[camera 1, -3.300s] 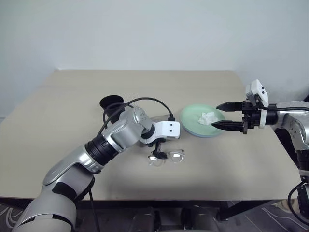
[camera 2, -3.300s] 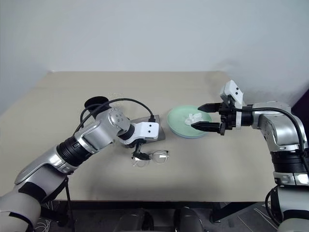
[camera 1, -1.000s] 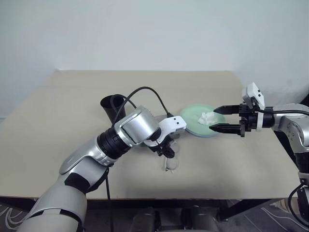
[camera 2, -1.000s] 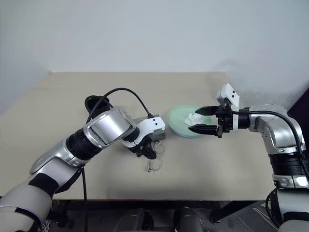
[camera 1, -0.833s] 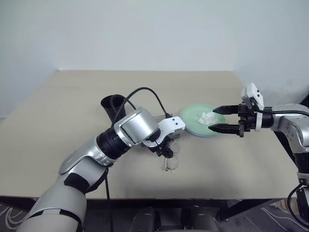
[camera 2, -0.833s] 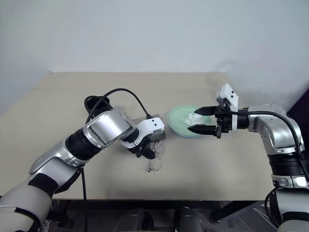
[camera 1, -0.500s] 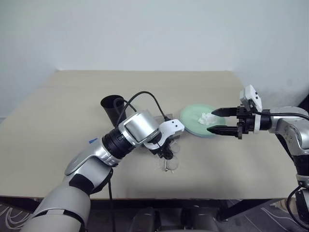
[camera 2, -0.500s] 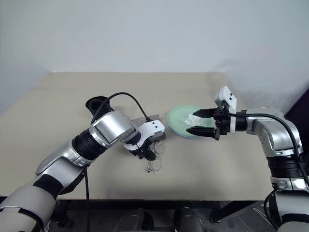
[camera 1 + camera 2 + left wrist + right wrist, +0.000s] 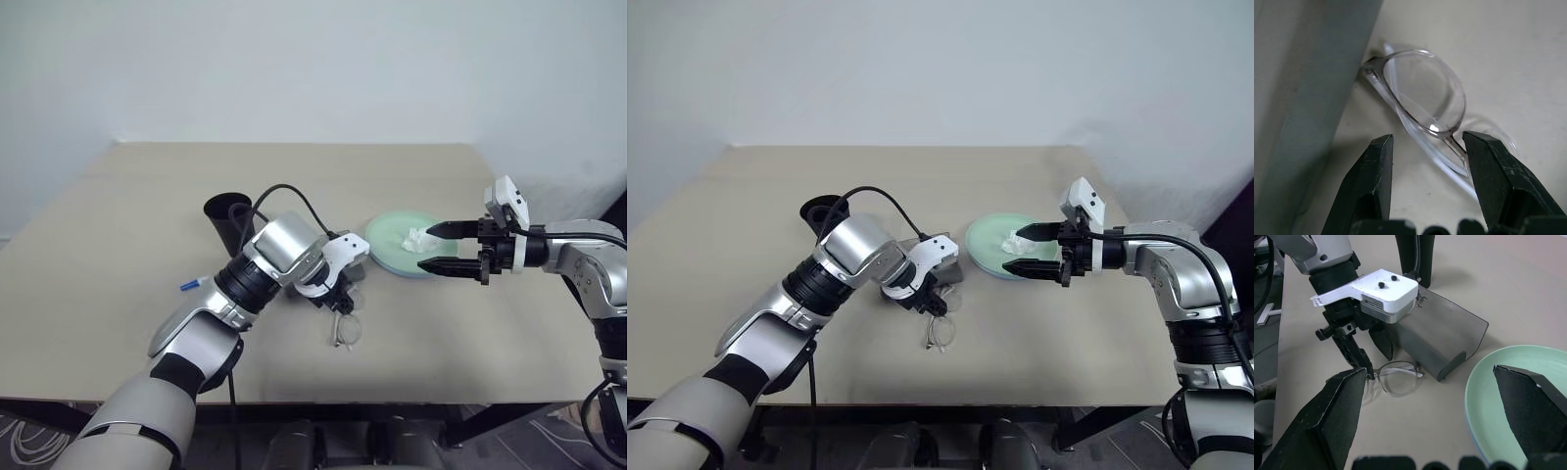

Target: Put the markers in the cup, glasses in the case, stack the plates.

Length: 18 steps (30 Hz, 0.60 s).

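While the left gripper hangs over the glasses, its jaws stand part open either side of the frame without visibly pinching it, so the glasses step looks in hand. They lie mid-table, toward its front edge, just beside the grey case. Next, I judge, comes closing on the frame and lifting it to the case. The right gripper hovers spread wide at the green plate. Counted: one cup, one blue-capped marker, one glasses, one case, two stacked plates, one tissue.
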Tool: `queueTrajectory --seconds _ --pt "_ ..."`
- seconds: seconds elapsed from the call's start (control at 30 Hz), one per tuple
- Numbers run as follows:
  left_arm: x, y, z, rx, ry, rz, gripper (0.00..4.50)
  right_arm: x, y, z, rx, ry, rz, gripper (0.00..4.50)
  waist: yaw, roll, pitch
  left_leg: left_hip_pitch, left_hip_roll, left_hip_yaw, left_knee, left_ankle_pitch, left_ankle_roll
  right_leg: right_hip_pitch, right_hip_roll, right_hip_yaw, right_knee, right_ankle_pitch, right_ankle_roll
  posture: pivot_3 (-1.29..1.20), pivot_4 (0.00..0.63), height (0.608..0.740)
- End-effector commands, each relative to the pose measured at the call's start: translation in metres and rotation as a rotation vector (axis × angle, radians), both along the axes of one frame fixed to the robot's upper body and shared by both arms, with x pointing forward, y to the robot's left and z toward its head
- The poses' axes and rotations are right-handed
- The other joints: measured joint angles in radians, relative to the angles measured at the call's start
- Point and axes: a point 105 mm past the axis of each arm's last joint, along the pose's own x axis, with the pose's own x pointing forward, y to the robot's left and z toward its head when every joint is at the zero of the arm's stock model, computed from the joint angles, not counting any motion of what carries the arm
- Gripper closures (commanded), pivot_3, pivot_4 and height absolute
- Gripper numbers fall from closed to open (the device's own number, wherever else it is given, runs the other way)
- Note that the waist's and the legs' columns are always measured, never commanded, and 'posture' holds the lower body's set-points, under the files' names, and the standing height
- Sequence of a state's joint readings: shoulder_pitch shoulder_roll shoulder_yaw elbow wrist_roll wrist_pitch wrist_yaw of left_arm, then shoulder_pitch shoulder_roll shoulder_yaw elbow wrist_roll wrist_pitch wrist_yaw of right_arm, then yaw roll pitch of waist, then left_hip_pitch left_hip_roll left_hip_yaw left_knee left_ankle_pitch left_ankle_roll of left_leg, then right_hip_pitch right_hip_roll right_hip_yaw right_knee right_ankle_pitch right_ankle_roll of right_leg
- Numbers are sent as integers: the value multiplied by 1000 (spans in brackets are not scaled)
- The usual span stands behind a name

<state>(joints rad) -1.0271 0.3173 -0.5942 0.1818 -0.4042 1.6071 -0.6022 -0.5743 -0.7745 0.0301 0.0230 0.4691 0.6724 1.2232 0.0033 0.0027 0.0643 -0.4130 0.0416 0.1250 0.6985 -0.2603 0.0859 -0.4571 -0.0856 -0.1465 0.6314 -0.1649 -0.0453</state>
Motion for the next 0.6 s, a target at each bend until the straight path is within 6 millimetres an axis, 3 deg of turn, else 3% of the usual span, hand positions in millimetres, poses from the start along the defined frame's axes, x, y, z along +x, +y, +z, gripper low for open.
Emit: queueTrajectory --seconds 0.03,0.13,0.27,0.6 --pt "4 -1 8 -28 -8 22 2293 0 1 13 12 -53 7 0 0 0 0 0 0 0 0 0 0 0 0 0 0 0 0 0 0 732" --pt "4 -1 6 -31 3 33 2989 1 1 13 13 -54 6 0 0 0 0 0 0 0 0 0 0 0 0 0 0 0 0 0 0 732" --pt "3 -1 6 -32 11 37 4377 1 1 14 14 -55 5 0 0 0 0 0 0 0 0 0 0 0 0 0 0 0 0 0 0 732" --pt "0 1 17 -17 -19 -22 4470 2 2 14 12 -59 5 0 -1 0 0 0 0 0 0 0 0 0 0 0 0 0 0 0 0 732"
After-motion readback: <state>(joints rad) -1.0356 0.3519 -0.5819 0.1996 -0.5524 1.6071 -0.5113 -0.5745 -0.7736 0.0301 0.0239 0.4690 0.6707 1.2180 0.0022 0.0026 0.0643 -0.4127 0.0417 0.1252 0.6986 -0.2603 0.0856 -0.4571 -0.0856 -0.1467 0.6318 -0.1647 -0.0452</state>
